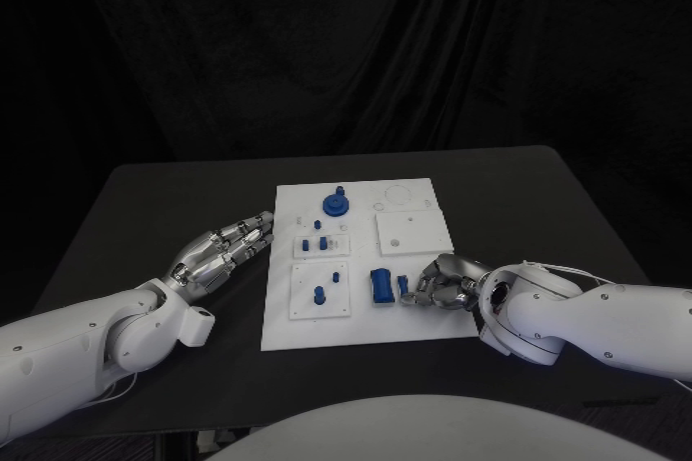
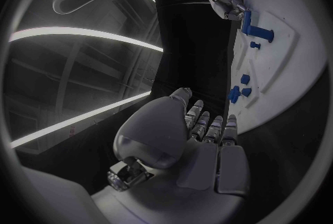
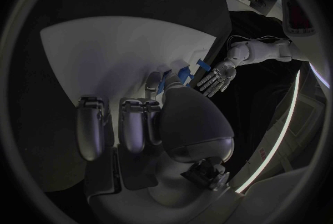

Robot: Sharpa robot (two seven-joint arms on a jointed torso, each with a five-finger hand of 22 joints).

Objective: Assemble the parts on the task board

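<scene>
Blue parts scattered over the white task board (image 1: 411, 326): a long block (image 1: 381, 285) near the fingertips of the right hand (image 1: 444, 284), a small upright piece (image 1: 402, 284) between them, pinched or merely touched — cannot tell. Round knobbed part (image 1: 336, 203) well beyond both hands, at the far end. Left hand (image 1: 221, 251) held above the black table (image 1: 159, 196) just beside the board's edge, fingers straight and apart, holding nothing.

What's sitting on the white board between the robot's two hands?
In the head view, between the left hand and right hand, the task board carries small blue parts and a larger blue block.
</scene>
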